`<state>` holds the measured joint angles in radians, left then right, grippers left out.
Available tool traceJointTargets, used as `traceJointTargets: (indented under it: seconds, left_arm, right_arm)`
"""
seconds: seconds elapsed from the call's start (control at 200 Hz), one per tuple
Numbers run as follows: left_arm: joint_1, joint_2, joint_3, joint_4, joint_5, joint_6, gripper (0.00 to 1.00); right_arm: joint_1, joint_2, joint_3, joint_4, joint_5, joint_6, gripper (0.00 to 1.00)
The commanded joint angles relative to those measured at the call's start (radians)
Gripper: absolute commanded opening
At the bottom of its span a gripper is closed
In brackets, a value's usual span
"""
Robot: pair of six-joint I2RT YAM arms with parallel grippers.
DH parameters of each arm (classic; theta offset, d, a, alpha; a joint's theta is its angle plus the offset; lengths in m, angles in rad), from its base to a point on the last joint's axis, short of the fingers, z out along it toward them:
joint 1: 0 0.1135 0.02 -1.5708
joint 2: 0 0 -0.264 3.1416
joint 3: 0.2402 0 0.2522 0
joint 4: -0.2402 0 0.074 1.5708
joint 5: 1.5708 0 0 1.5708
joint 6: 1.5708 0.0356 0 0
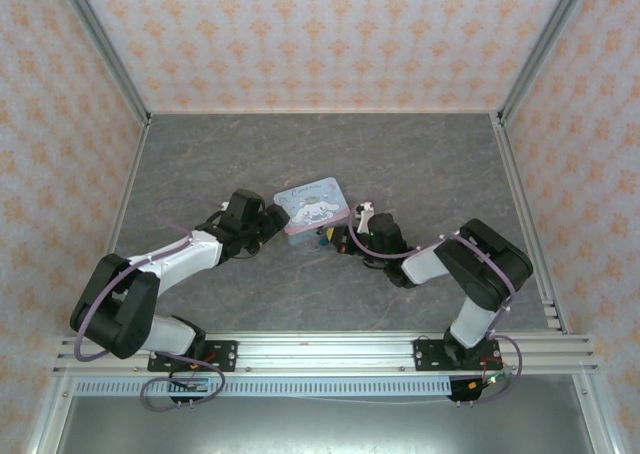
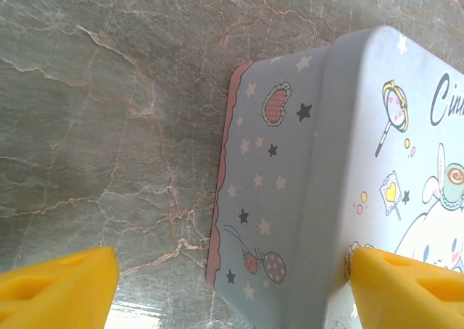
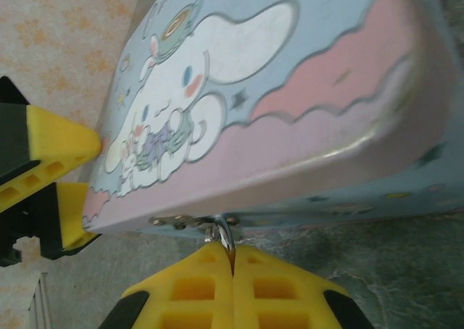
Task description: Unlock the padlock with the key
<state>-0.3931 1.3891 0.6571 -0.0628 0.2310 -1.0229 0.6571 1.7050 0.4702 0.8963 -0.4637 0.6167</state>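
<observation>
Your right end effector (image 3: 232, 267) is closed, pinching a thin silvery metal piece (image 3: 223, 236) at the hasp of the pale blue cartoon-printed tin box (image 3: 290, 90). Your left end effector (image 2: 232, 264) stands open, one finger (image 2: 406, 285) on the tin. The tiny dark teal padlock (image 1: 325, 237) sits at the tin's front, mid-way across the grey counter (image 1: 420, 164). This is likely the key-in-lock step: next, twist gently with the tin braced.

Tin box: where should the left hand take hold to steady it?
Likely its left end wall, approached from the left: the tin box lies flat, the open left hand straddles that wall's rounded top edge, and the shut right hand occupies the near-side hasp.
</observation>
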Motion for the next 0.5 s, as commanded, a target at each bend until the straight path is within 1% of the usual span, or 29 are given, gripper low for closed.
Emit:
traceJointTargets:
  seconds: [0.0, 0.13, 0.245, 0.34, 0.495]
  left_arm:
    - [0.001, 0.007, -0.031, -0.102, -0.038, 0.007, 0.82]
    - [0.000, 0.015, -0.033, -0.097, -0.033, 0.005, 0.83]
    - [0.001, 0.002, -0.031, -0.098, -0.033, 0.004, 0.83]
    - [0.001, -0.024, -0.022, -0.113, -0.038, 0.014, 0.84]
    - [0.002, -0.093, 0.010, -0.165, -0.064, 0.033, 0.91]
  right_arm:
    - [-0.011, -0.030, 0.004, -0.008, 0.034, -0.006, 0.00]
    - [-0.021, -0.030, -0.011, 0.012, 0.035, 0.014, 0.00]
    - [-0.025, -0.053, -0.022, 0.001, 0.028, 0.000, 0.00]
    - [-0.025, -0.102, -0.019, -0.076, 0.028, -0.044, 0.00]
    - [-0.024, -0.216, -0.021, -0.225, 0.046, -0.109, 0.00]
